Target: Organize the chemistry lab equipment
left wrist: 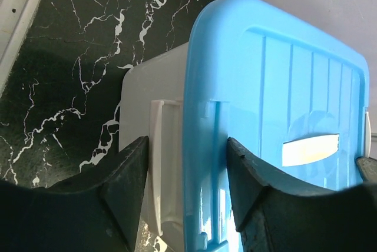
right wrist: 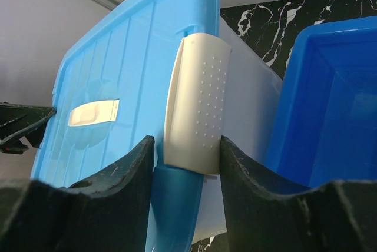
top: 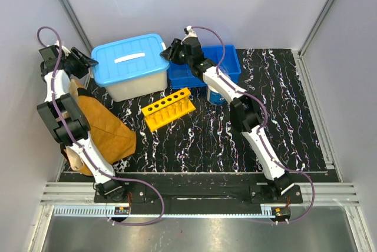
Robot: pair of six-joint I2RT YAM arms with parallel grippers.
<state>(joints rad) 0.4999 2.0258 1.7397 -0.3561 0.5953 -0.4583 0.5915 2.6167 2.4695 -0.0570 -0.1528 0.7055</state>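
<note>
White latch (right wrist: 200, 105) in right fingers (right wrist: 121, 187), left fingers (left wrist: 126, 190) half-open

The right gripper (right wrist: 187, 143) has its two dark fingers (right wrist: 126, 175) set on either side of a white latch (right wrist: 197, 105), close against it. The latch hangs over the edge of a light-blue lid (right wrist: 129, 52) on a white box (right wrist: 250, 110). A dark blue bin (right wrist: 330, 105) stands just beside the box on the black marbled table (right wrist: 277, 19).
</note>
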